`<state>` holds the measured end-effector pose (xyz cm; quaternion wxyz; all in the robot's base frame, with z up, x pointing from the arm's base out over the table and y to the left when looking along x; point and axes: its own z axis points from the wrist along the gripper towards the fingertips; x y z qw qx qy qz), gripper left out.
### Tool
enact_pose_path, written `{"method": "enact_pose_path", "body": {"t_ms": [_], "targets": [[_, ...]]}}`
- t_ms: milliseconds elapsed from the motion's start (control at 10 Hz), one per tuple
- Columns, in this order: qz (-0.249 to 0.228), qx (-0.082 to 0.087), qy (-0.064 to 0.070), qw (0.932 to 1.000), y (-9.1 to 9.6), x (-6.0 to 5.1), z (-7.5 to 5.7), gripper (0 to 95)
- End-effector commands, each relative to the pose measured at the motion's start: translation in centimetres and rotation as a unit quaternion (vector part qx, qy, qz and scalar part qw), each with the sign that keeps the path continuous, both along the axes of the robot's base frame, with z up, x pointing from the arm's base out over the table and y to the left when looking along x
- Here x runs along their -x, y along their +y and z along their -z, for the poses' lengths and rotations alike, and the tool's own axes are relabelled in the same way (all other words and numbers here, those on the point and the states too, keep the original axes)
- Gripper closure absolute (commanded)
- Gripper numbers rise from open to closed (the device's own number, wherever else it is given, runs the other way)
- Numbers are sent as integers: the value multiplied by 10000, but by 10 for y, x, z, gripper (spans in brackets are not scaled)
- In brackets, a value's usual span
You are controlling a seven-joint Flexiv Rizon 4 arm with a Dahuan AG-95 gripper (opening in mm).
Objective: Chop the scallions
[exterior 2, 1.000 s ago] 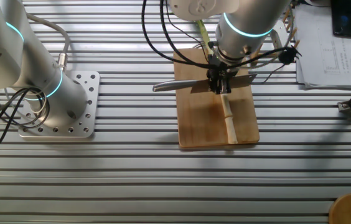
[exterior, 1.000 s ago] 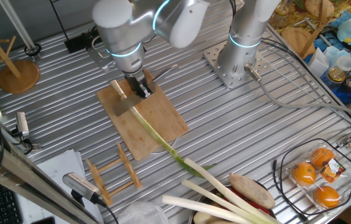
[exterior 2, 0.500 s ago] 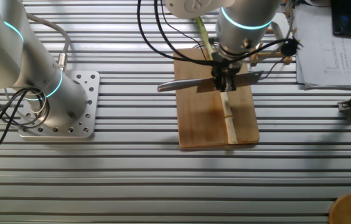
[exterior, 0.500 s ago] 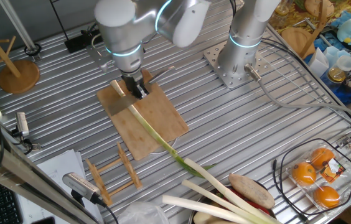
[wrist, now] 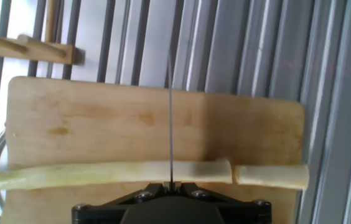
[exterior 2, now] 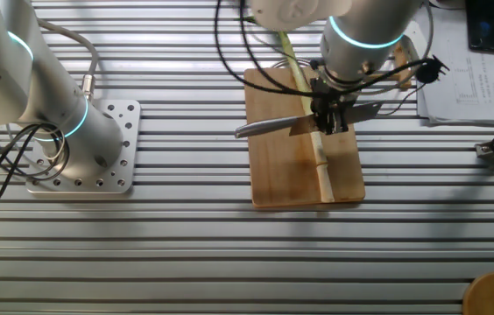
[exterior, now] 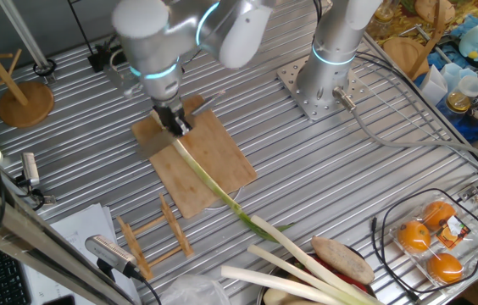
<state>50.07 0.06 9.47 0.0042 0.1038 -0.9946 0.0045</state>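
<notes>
Gripping a knife (exterior 2: 269,128) above the cutting board (exterior 2: 286,175), the gripper (exterior 2: 328,118) is seen with one short piece (wrist: 272,176) cut from the scallions (wrist: 101,175) and most of the stalk left.

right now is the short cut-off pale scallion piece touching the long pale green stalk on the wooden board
Apart. The hand view shows a narrow gap of bare wooden board between the short cut-off pale piece and the blunt end of the long pale green stalk.
</notes>
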Motion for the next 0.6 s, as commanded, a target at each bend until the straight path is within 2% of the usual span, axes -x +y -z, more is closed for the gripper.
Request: {"method": "enact_pose_path", "body": {"t_ms": [100, 200, 600], "targets": [[234, -175, -54, 9996, -8, -2, 4, 950], [200, -241, -46, 9995, -8, -2, 5, 950], [184, -694, 74, 9974, -7, -4, 10, 950]]}}
